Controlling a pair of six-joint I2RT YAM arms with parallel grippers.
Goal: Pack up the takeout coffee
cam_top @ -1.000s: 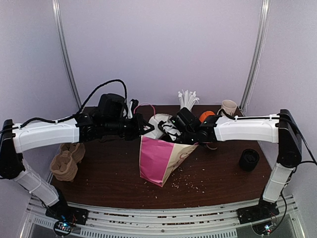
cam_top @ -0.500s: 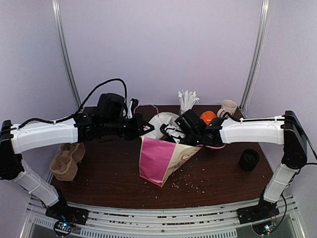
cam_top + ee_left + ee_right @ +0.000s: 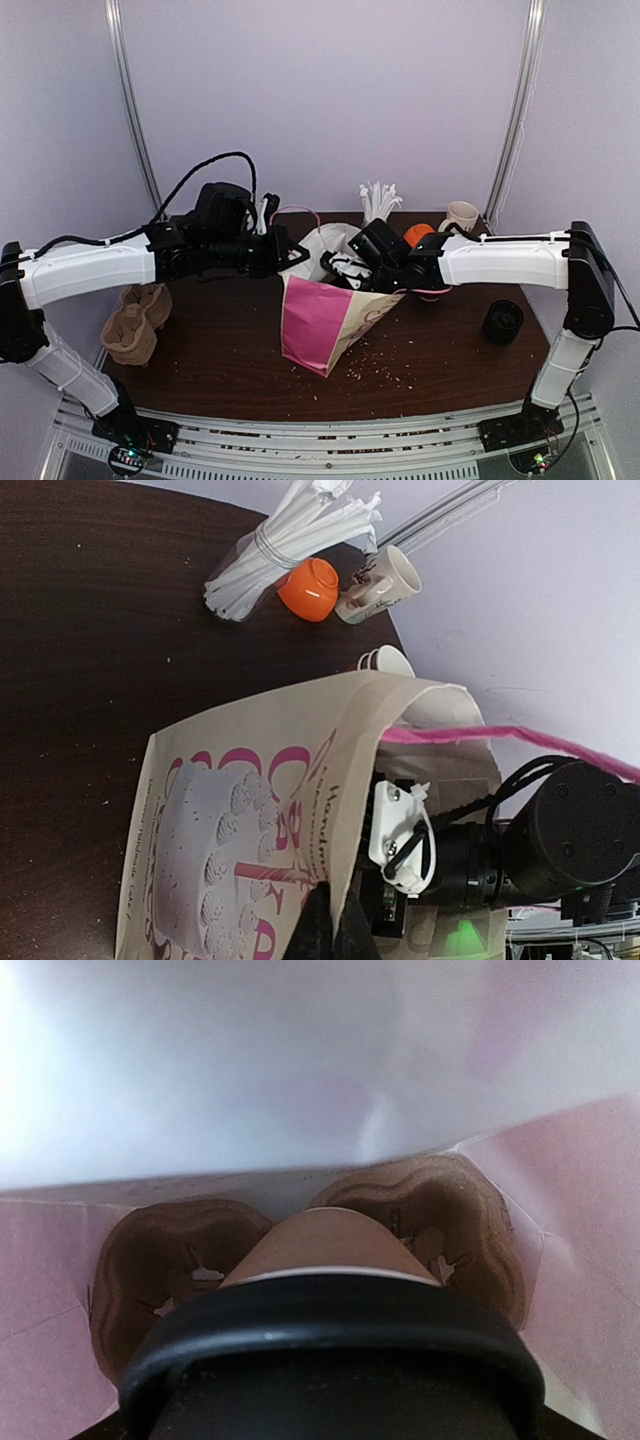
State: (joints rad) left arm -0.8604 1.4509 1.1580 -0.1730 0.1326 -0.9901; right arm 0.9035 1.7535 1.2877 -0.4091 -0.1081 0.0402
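Right pincer point(image 3: 345, 269), gripping coffee cup point(image 3: 322, 1245), still inside bag point(image 3: 230, 810). Left pincer point(image 3: 328, 922) clenched on its rim. Carrier point(image 3: 165, 1250) just below.

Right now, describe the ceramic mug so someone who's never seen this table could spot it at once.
Start at the pink-and-tan paper bag in the middle of the table, then look to the far right corner. Just right of the orange bowl stands the mug. It alone is cream-coloured with a handle; the bowl is orange, the straws a white bundle.
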